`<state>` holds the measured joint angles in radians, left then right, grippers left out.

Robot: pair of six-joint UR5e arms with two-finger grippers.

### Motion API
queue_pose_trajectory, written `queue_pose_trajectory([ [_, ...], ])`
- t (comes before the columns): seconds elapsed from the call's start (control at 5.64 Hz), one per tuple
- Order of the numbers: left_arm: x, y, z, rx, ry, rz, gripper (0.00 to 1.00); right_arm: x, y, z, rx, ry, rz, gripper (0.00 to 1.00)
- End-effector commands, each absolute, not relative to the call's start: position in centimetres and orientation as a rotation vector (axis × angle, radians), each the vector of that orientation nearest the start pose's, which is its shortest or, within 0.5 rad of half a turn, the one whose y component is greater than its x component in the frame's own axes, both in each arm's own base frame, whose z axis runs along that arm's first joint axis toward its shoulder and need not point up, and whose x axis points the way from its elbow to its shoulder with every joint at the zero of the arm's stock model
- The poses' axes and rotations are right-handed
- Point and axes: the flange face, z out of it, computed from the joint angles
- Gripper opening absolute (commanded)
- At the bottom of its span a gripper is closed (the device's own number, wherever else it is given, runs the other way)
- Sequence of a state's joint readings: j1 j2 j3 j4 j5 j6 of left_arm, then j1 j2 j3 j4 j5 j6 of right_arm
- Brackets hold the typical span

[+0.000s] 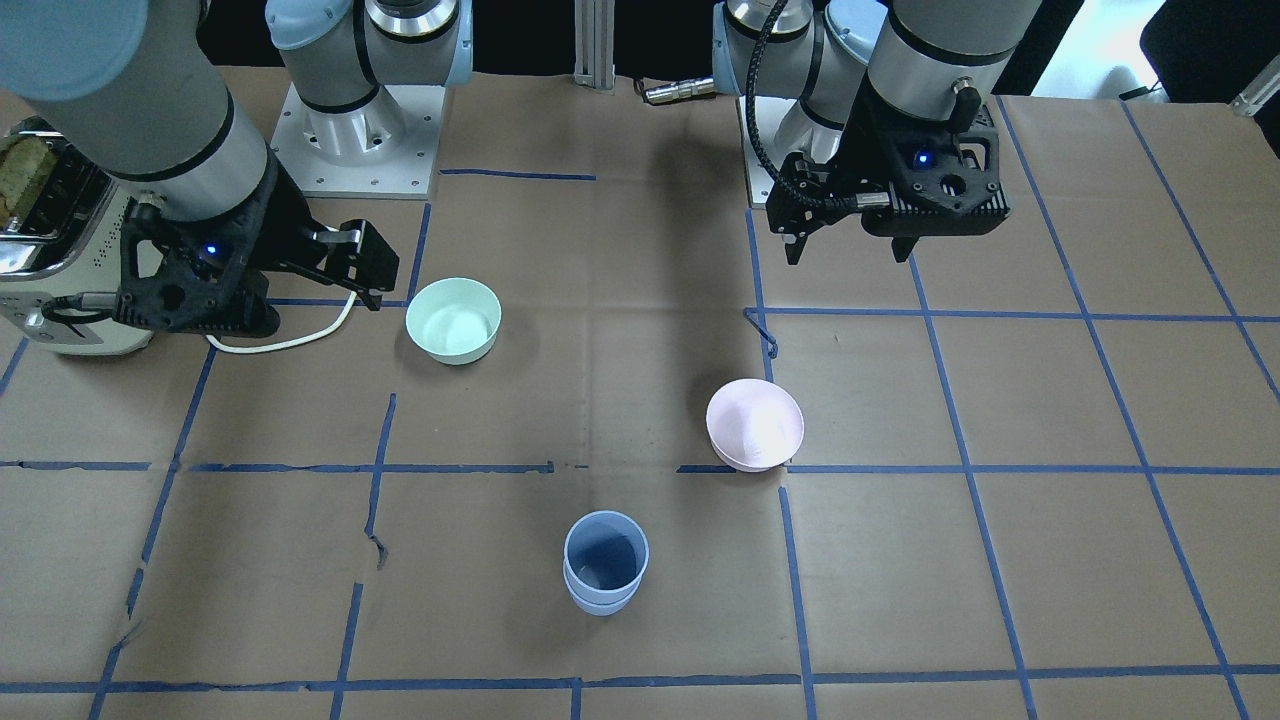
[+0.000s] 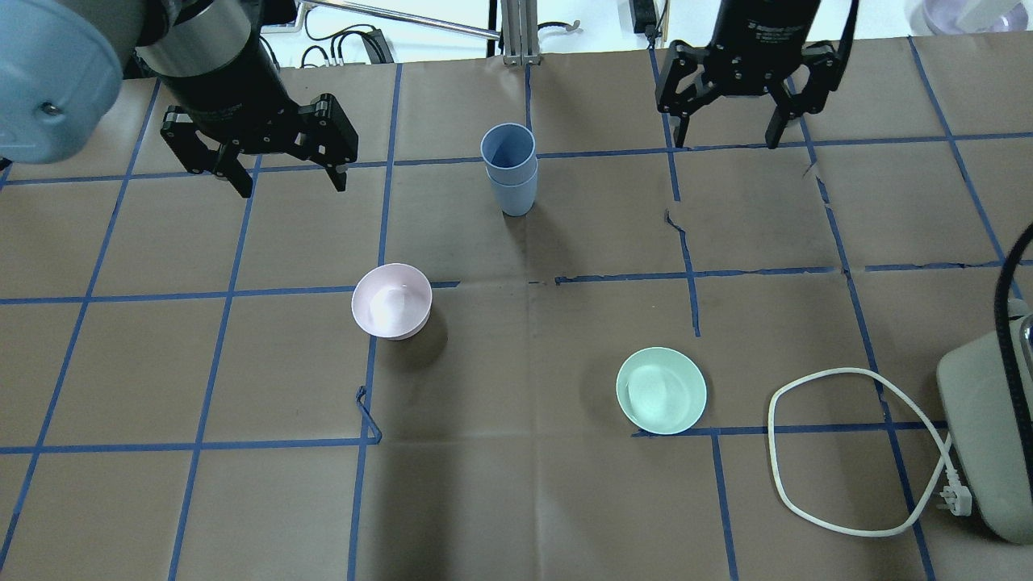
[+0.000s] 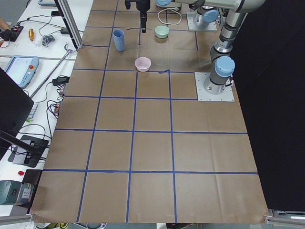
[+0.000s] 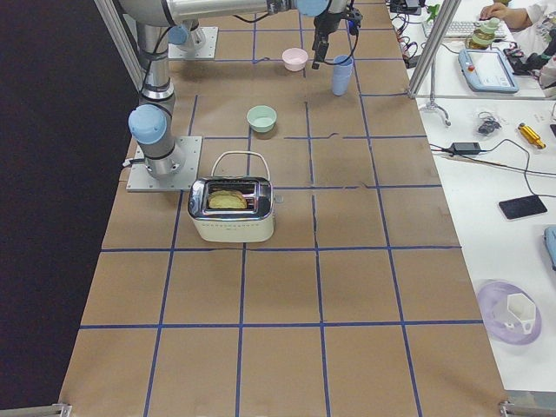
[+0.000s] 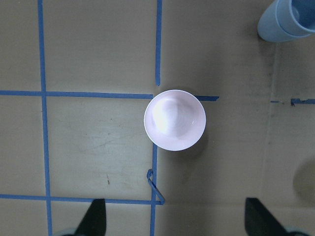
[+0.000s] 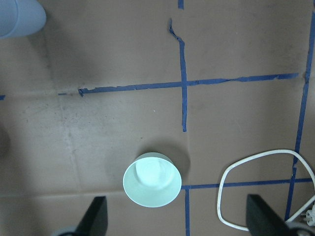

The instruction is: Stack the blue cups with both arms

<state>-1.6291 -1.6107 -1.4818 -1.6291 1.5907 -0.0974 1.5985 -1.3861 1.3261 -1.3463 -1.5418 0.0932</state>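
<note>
The two blue cups (image 2: 508, 169) stand upright on the brown paper, one nested inside the other, at the far middle of the table. The stack also shows in the front view (image 1: 605, 560), at the left wrist view's top right corner (image 5: 288, 19) and at the right wrist view's top left corner (image 6: 19, 17). My left gripper (image 2: 290, 186) is open and empty, raised well to the left of the stack. My right gripper (image 2: 726, 141) is open and empty, raised to the stack's right. Neither touches the cups.
A pink bowl (image 2: 391, 301) sits below my left gripper and a mint-green bowl (image 2: 661, 390) below my right. A toaster (image 2: 984, 436) with a looped white cord (image 2: 847, 452) stands at the right edge. Blue tape lines grid the paper.
</note>
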Motion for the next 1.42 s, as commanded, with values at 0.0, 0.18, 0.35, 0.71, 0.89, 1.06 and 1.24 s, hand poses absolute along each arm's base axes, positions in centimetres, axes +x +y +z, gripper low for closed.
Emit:
queue_pose_trajectory([
  [0.0,-16.1,-49.9,50.6,-0.062,3.12,0.012,0.99,14.1,-51.7,48.6,0.141,3.108,0.163,0.99],
  [0.18,-16.1,-49.9,50.6,-0.062,3.12,0.012,0.99,14.1,-51.5,47.9,0.124,3.109,0.169,0.99],
  [0.35,-16.1,-49.9,50.6,-0.062,3.122,0.012,0.99,14.1,-51.4,47.6,0.122,3.11,0.181,0.99],
  [0.71,-16.1,-49.9,50.6,-0.06,3.12,0.012,0.99,14.0,-51.5,47.5,0.121,3.124,0.181,0.99],
  [0.89,-16.1,-49.9,50.6,-0.06,3.12,0.012,0.99,13.9,-51.6,47.5,0.123,3.129,0.174,0.99],
  [1.06,-16.1,-49.9,50.6,-0.062,3.12,0.012,0.99,13.9,-51.6,47.5,0.121,3.131,0.174,0.99],
  [1.24,-16.1,-49.9,50.6,-0.06,3.12,0.012,0.99,13.9,-51.6,47.5,0.121,3.131,0.174,0.99],
])
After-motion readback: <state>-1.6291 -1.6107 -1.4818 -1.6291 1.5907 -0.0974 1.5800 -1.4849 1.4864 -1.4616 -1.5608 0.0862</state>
